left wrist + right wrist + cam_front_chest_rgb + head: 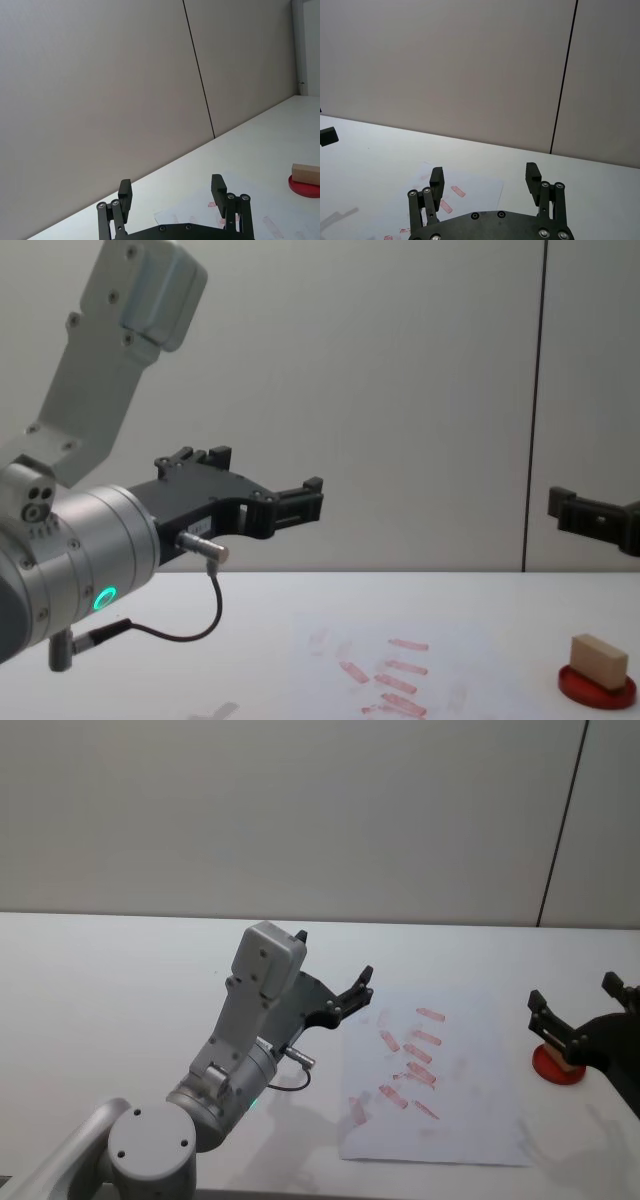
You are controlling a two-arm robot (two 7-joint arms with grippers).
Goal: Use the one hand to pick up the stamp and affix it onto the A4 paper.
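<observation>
The stamp (600, 658) is a small block of pale tan wood with plain, flat faces and squared edges. It sits on top of the ink pad (597, 687) — a flat, round, red disc — at the right side of the smooth white desk (120, 980). Near the pad, to its left, lies the A4 paper (450, 1110), a thin white sheet flat on the desk, dotted with small oblong red marks in a loose slanted cluster. The stamp is off the sheet and touches the pad alone.

The right tool (484, 175), matte black with two blocky fingers on bolted linkages, is spread wide with nothing between them. In the head view it hangs over the pad and covers part of the stamp; the chest view shows it well above the block, apart from it.

The left tool (171, 186) — the same black build, on a smooth silver-grey arm — is also spread and empty. It is raised off the desk by the left edge of the paper, well apart from the stamp, which lies away to its right.
</observation>
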